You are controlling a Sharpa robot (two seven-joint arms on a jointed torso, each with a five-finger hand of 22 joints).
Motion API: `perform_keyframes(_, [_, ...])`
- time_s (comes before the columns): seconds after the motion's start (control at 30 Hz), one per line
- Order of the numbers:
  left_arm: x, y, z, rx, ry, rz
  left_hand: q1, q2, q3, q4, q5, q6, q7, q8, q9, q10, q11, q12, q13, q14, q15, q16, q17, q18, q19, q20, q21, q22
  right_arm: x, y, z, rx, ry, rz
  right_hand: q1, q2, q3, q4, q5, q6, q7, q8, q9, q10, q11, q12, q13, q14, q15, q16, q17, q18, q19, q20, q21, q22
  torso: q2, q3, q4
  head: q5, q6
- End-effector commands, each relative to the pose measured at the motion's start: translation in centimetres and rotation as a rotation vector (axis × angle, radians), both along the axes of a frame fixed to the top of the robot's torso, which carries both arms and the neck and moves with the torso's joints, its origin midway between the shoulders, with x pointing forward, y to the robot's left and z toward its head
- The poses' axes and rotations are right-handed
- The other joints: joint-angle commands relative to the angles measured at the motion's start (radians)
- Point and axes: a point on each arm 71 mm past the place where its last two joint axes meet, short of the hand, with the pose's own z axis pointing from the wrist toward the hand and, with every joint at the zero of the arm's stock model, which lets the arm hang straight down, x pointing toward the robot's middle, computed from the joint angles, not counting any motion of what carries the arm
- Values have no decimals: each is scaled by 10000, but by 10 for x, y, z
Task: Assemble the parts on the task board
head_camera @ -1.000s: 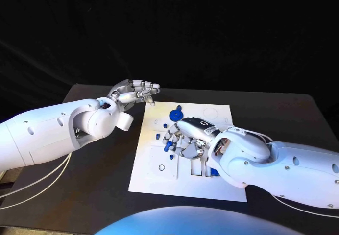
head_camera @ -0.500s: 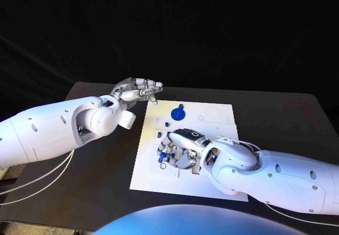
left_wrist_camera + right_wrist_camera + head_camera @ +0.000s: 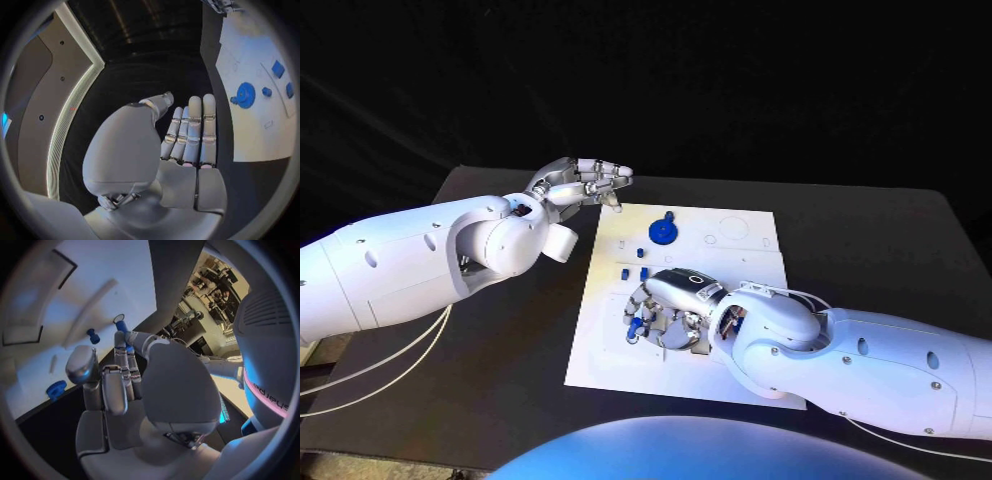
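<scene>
Black tabletop [image 3: 473, 330] fills the working area, against a dark backdrop. At its centre lies the white task board [image 3: 733, 375], a rectangle whose long axis runs away from the robot.

Left arm [image 3: 401, 270] enters from the left side. Left hand [image 3: 578, 184] hangs just off the board's far left corner, above the bare table. In the left wrist view its fingers [image 3: 194, 130] lie straight and side by side with nothing in them: released, holding nothing.

Right arm [image 3: 877, 365] crosses the board's near right portion. Right hand [image 3: 672, 305] is lowered over the board's middle left area, fingers curled downward. In the right wrist view a small blue peg [image 3: 122, 326] appears pinched at the fingertips, close above the board; the contact is partly hidden, so this grasp is a judgement.

A blue disc part [image 3: 662, 232] sits on the far half of the board, apart from both hands. Three small blue parts [image 3: 636, 273] lie between the disc and the right hand, just beyond its fingers. Another small blue part [image 3: 636, 325] shows at the right hand's fingertips.

Key relation: the work point lies directly beneath the right hand. The left hand is well apart from it, beyond the board's far edge, so the right hand is probably the one to seat the peg.
</scene>
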Motion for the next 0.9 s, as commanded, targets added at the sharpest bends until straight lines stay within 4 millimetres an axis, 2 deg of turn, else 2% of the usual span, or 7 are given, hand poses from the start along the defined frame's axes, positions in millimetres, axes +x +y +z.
perform_keyframes(0.03, [0,-2,1,-139,-9,-163,-27,-32,12,-56,-17,-33,211,60,-10,-89,6,17,2,16,-16,-63,-7,133,64,4,-65,-8,-2,1,-2,-344,-80,241,-55,33,23,-73,28,38,59,560,1340,-60,-24,-53,-3,341,-40,15,-12,-87,-58,-9,-56,5,1,-7,10,0,-2])
perform_keyframes(0.9, [0,-2,1,-137,12,-181,-27,-32,12,-56,-17,-33,211,60,-10,-89,6,17,2,16,-16,-63,-7,133,64,4,-65,-8,-4,7,-12,-1021,-192,217,-256,-9,10,-157,18,-86,83,577,1427,-151,6,-127,12,331,-14,2,-52,-74,-103,13,-146,-20,7,-10,8,5,-24])
